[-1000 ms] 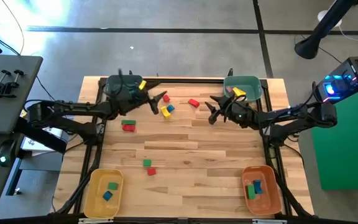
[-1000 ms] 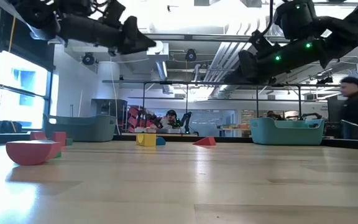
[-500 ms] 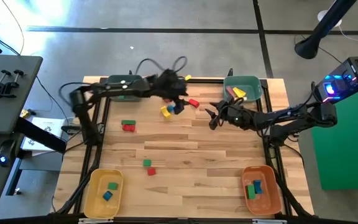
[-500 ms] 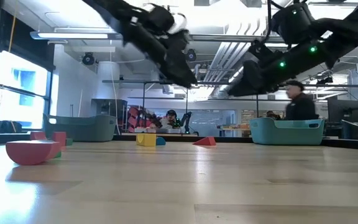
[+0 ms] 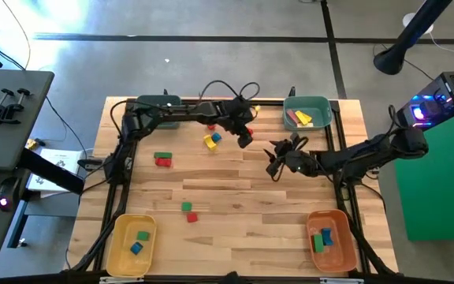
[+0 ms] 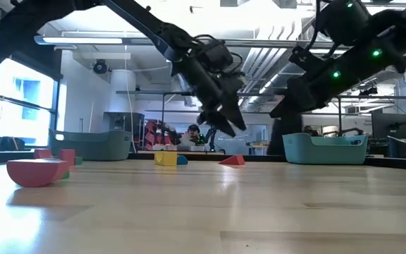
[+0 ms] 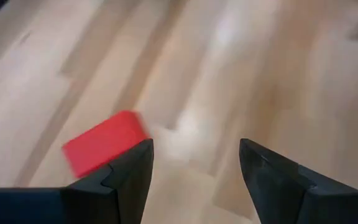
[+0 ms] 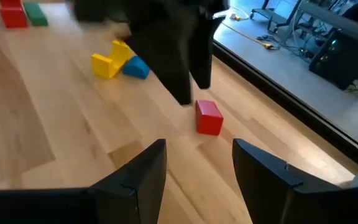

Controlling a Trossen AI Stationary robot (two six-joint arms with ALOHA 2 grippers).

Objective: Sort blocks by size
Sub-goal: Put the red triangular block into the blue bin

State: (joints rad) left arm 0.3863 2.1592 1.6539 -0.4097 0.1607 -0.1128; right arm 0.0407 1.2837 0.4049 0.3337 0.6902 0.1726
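Note:
A red block [image 7: 104,142] lies flat on the table near the far edge, middle. My left gripper [image 7: 194,149] hangs open just above the table beside it, touching nothing; the block sits outside one finger. From above, that gripper [image 5: 244,142] points slanting down. In the right wrist view the red block [image 8: 209,117] shows just under the left arm's dark fingers. My right gripper [image 5: 273,162] hovers open and empty a little nearer and to the right. A yellow arch and a blue block [image 5: 210,140] lie left of the left gripper.
Green and red blocks [image 5: 162,158] lie at mid-left, and another such pair [image 5: 187,211] lies nearer. Teal bins stand at far left [image 5: 150,104] and far right [image 5: 321,104]. A yellow bin [image 5: 117,252] and an orange bin [image 5: 339,254] hold blocks at the near corners.
My left gripper has swung from the far-left teal bin toward the table's right edge, dropped and tipped downward, ending beside the red block. My right gripper has drifted toward the near edge and sunk a little. No block has moved.

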